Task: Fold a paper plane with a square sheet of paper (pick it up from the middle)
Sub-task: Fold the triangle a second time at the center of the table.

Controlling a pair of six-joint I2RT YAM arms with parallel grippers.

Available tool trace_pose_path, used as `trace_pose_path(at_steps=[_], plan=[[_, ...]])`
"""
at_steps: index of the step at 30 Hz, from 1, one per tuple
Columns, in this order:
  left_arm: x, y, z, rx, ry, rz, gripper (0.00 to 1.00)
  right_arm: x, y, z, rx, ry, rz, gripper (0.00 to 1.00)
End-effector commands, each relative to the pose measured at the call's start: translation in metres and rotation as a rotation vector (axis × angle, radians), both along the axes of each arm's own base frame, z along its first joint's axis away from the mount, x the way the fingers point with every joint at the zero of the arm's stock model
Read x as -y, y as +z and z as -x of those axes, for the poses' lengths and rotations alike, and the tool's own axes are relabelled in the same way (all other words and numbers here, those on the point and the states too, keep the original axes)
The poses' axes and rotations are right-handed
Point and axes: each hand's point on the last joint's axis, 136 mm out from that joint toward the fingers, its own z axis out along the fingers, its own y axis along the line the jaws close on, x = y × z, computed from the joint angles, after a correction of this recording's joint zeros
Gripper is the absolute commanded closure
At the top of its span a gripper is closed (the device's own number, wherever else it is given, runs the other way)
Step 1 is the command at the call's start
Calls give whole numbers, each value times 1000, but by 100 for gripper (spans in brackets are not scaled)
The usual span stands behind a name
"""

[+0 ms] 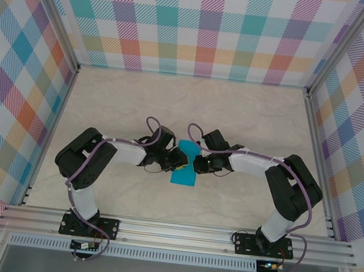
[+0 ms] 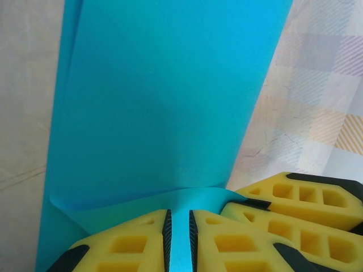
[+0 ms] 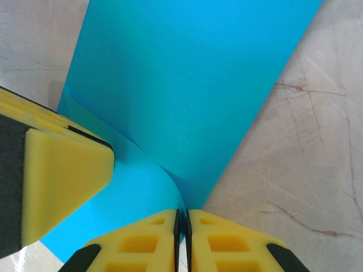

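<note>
Working on the square sheet of paper (image 1: 184,165) mid-table, left tool (image 2: 180,238) and right tool (image 3: 181,238) both part open at its edges.

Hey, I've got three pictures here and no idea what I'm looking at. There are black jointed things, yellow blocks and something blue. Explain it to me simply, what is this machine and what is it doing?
This is a pair of robot arms bolted to the near edge of a table inside a booth with checked walls.

The overhead picture comes from a fixed camera above and behind the arms. The left gripper and the right gripper meet in the middle over the square sheet of paper, thin and teal-blue.

The other two pictures come from small cameras on the wrists. The yellow blocks are the gripper fingers seen up close. In the left wrist view, the left gripper is part open over the paper. In the right wrist view, the right gripper is part open at an edge of the same sheet, which curls between them.

Both arms work on the one sheet to fold it.
</note>
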Motion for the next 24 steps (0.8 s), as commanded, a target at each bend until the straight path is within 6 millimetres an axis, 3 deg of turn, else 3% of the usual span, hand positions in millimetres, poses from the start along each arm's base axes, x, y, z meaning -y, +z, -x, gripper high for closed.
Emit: trace_pose_path(at_steps=[1, 8, 14, 17, 19, 24], plan=[[-2, -12, 5, -3, -4, -24, 81, 0, 1, -4, 8, -7, -6, 86], [-5, -19, 8, -10, 1, -41, 82, -1, 5, -4, 4, -18, -16, 82], [-8, -24, 10, -16, 2, -55, 82, 5, 47, -4, 48, -78, -81, 67], [-9, -25, 11, -18, 2, -57, 82, 4, 62, 8, 28, -94, -154, 63], [-10, -25, 11, -15, 5, -60, 82, -3, 67, 18, -20, -89, -224, 65], [-9, -25, 10, -15, 6, -58, 82, -22, 64, 42, -193, -116, -387, 81]])
